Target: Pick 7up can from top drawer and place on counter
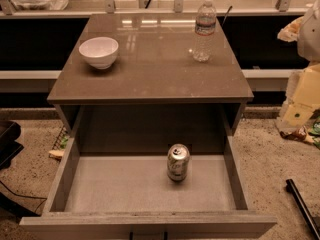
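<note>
The 7up can [178, 162] stands upright on the grey floor of the open top drawer [125, 189], right of centre and towards the back. Its shiny top shows. The glossy brown counter [150, 69] lies above and behind the drawer. My gripper [300, 111] is with the pale arm at the right edge of the camera view. It is beside the cabinet, well to the right of the can and apart from it, and nothing shows in it.
A white bowl [99, 51] sits at the counter's back left. A clear plastic water bottle [204, 30] stands at its back right. A dark rod [301, 204] lies on the speckled floor at the lower right. Dark equipment [7, 144] is at the left edge.
</note>
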Controlling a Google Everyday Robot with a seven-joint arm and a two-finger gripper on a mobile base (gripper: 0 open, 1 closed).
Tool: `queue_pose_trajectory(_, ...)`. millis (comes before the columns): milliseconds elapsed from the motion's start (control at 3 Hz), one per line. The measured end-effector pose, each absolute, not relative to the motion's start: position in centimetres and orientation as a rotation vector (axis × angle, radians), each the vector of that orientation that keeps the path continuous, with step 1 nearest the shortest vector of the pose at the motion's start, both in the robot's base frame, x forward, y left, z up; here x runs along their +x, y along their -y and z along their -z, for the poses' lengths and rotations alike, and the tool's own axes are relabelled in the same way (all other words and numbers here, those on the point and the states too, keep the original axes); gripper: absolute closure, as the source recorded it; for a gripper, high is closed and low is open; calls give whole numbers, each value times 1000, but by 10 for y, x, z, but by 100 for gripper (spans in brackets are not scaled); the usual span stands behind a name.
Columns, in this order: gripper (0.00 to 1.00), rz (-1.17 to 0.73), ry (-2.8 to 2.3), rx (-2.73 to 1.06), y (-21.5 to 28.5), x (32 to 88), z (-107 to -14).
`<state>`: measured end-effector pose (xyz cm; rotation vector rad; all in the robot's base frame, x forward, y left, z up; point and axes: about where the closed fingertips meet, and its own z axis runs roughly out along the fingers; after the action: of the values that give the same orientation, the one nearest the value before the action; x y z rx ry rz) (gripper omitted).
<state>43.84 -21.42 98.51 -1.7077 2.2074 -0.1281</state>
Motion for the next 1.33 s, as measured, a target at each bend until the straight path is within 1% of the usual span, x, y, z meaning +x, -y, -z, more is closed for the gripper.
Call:
queue_pose_trajectory(333,0,128,-2207,-1708,214,438,-985)
queue_pose_trajectory(667,0,57,-2150,-1729,205,442,-979)
queue_pose_trajectory(1000,0,-98,-2036,-1747,190,450,-948)
queue_pose_trajectory(1333,0,-307,-1815,-1674,170,457,-900)
